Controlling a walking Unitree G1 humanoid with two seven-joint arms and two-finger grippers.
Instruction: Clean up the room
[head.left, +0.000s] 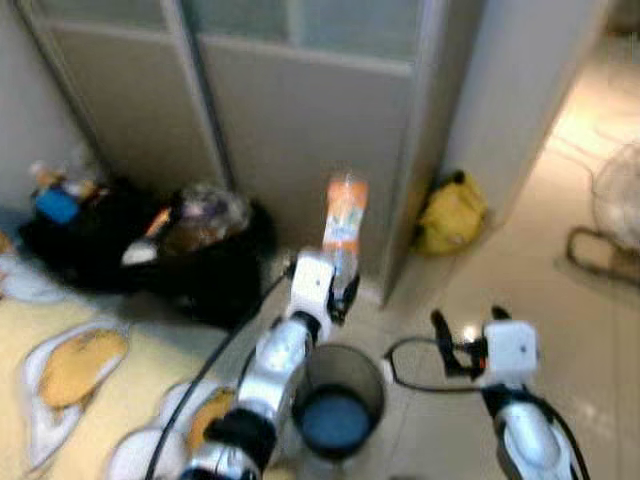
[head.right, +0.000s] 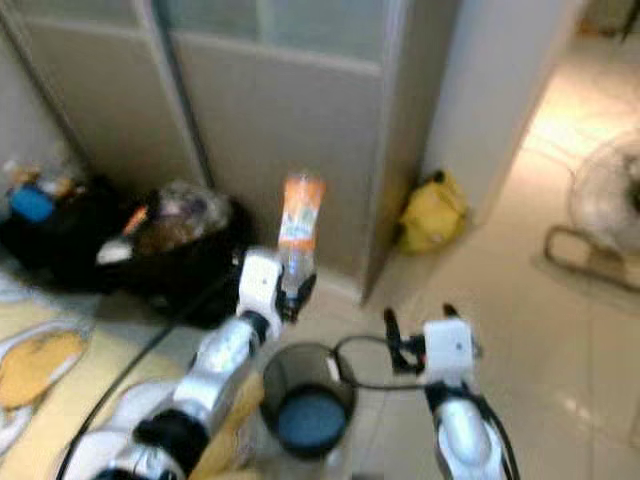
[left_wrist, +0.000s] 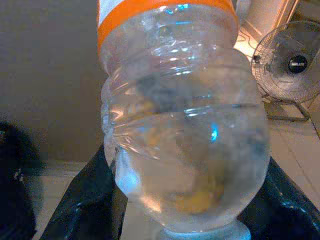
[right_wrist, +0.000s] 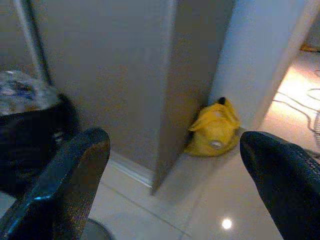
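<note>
Your left gripper (head.left: 340, 285) is clamped on a clear plastic bottle (head.left: 345, 225) with an orange label, holding it upright by its lower end, cap downward as the wrist view suggests, just above and behind the round dark waste bin (head.left: 338, 400). Your right gripper (head.left: 450, 345) hangs beside the bin with its fingers spread wide and nothing between them. Judging from this, you are in the carry-and-drop step: the bottle is picked up and needs to go into the bin. The next move calls for you to bring the left wrist back toward you until the bottle sits over the bin's mouth, lower it, then let the fingers part. The bin's opening looks clearly wider than the bottle, but still centre it first or it may clip the rim and tumble onto the tiles. Behind the bin, against the grey cabinet doors (head.left: 300, 110), lie black bags (head.left: 215, 270) stuffed with mixed rubbish, and farther along a blue-capped container (head.left: 57, 205). A yellow bag (head.left: 452, 212) is wedged in the corner beyond the bin, and a floor fan (head.left: 615, 210) stands well off to the bin's right. A black cable (head.left: 410, 365) loops near the bin's rim; keep the bottle clear of it.
</note>
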